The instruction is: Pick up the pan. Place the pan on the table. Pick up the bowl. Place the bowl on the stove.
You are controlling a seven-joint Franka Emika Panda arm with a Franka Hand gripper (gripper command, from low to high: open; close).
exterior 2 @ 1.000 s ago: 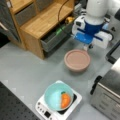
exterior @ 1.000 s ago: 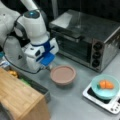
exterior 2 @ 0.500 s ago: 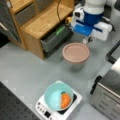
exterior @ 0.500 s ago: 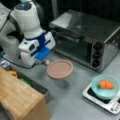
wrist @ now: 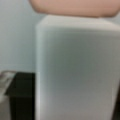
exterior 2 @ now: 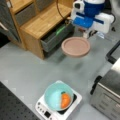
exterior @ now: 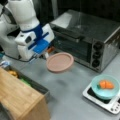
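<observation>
The arm leans down over the grey bench (exterior: 72,95), its tool (exterior: 45,53) pinching the white handle of the pan (exterior: 60,62), which hangs tilted above the bench. The bowl (exterior 2: 58,96) already sits on the stove (exterior 2: 75,100). No writing is readable.

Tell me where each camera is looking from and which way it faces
Front view: looks down at the gripper holding the pan by its handle above the table; arm at its left.
Front view: from the opposite side, bowl on the stove nearest; arm at its top.
Wrist view: fills with the white handle, pan above.
Both front views share the pan, bowl and stove.
</observation>
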